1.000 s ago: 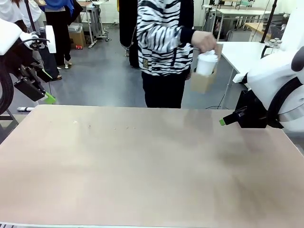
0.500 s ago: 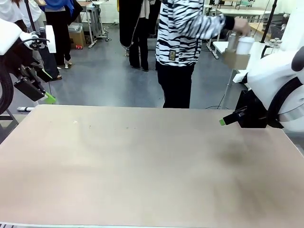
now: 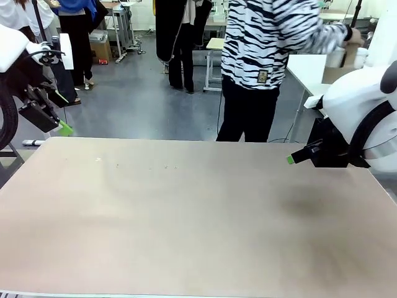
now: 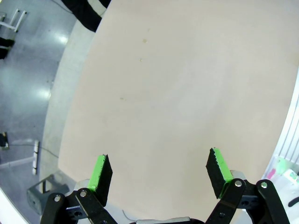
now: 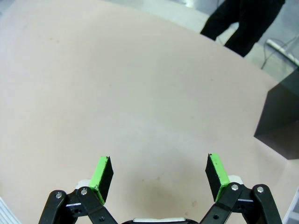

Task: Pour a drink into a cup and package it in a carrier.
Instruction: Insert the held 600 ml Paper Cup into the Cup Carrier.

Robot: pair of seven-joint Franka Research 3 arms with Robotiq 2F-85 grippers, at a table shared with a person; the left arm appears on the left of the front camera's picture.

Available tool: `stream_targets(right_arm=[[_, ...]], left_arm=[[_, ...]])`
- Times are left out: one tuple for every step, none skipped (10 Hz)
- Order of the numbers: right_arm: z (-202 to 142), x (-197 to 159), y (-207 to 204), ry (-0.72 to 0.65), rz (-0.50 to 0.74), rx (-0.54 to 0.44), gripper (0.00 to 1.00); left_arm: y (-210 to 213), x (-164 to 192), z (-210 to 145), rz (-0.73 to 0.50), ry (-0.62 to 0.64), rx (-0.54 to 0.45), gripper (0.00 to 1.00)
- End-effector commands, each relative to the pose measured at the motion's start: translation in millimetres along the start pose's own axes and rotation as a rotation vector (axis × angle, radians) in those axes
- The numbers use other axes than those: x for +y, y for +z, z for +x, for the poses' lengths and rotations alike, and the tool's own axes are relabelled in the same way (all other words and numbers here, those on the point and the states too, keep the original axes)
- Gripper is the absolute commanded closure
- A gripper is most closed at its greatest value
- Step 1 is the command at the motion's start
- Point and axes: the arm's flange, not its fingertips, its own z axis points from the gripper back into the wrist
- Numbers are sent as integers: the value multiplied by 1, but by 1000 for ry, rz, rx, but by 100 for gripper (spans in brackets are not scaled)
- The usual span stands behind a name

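Person [image 3: 273, 56] has carried carrier [image 3: 338, 71] and cup [image 3: 337, 57] farther right; left gripper [image 4: 159, 173] and right gripper [image 5: 159, 173] fingers spread wide over bare surface [image 3: 186, 217].

Cup [image 3: 335, 57] and carrier [image 3: 351, 54] blurred, partly behind right arm; person [image 3: 273, 56] cut off at top edge.

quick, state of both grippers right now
Left gripper: open, nothing between the pads.
Right gripper: open, nothing between the pads.
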Motion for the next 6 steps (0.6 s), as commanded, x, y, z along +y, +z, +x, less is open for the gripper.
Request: stream_targets(right_arm=[[1,3,0,0,-10,-13,0],[1,3,0,0,-10,-13,0],[1,3,0,0,-10,-13,0],[1,3,0,0,-10,-13,0],[1,3,0,0,-10,-13,0],[1,3,0,0,-10,-13,0]], left_arm=[[2,0,1,1,15,0,0],[2,0,1,1,15,0,0],[2,0,1,1,15,0,0],[2,0,1,1,15,0,0],[2,0,1,1,15,0,0],[2,0,1,1,15,0,0]])
